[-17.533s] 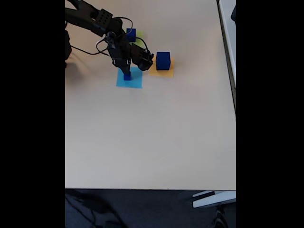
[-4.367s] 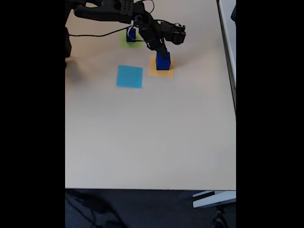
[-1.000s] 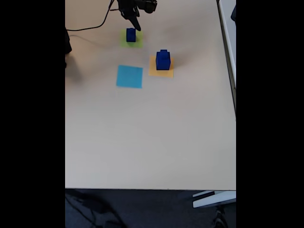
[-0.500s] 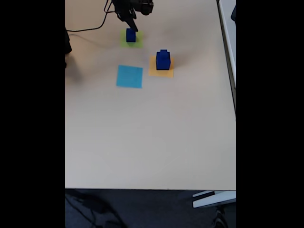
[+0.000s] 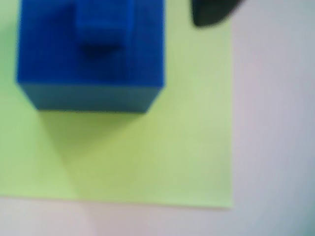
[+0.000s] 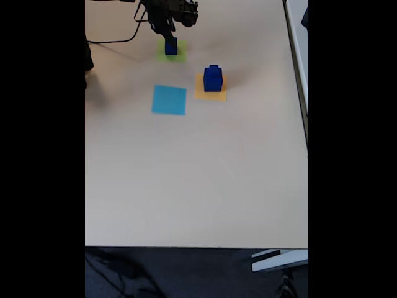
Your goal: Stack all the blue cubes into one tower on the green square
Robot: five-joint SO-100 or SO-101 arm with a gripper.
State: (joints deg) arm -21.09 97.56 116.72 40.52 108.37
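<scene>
Starting from the near edge of the desk [image 6: 198, 205] in the fixed view, you have a wide stretch of bare tan top running up to the far third, where all the pieces sit. First you meet the light-blue square [image 6: 169, 100], flat and with nothing on it, left of centre. Just beyond and to its right lies the orange-yellow square [image 6: 210, 87], which carries a large dark-blue cube [image 6: 213, 81] with a smaller blue cube [image 6: 213, 67] on top of it. The right edge of the desk is well apart from that pile.

Farther still, close to the far edge, is the green square [image 6: 173, 52] with a medium blue cube [image 6: 171, 46] standing on it. In the wrist view you see that cube [image 5: 91, 54] toward the patch's upper left, a tiny blue cube [image 5: 103, 22] resting on its top, and bare lime paper [image 5: 162, 152] to its right and below.

Your arm reaches in from the far left corner, bent down over the green square, with its gripper [image 6: 169, 36] at the top of that cube. One dark fingertip [image 5: 211, 12] shows in the wrist view, apart from the cube on its right. You cannot tell how wide the jaws stand, but they hold nothing.
</scene>
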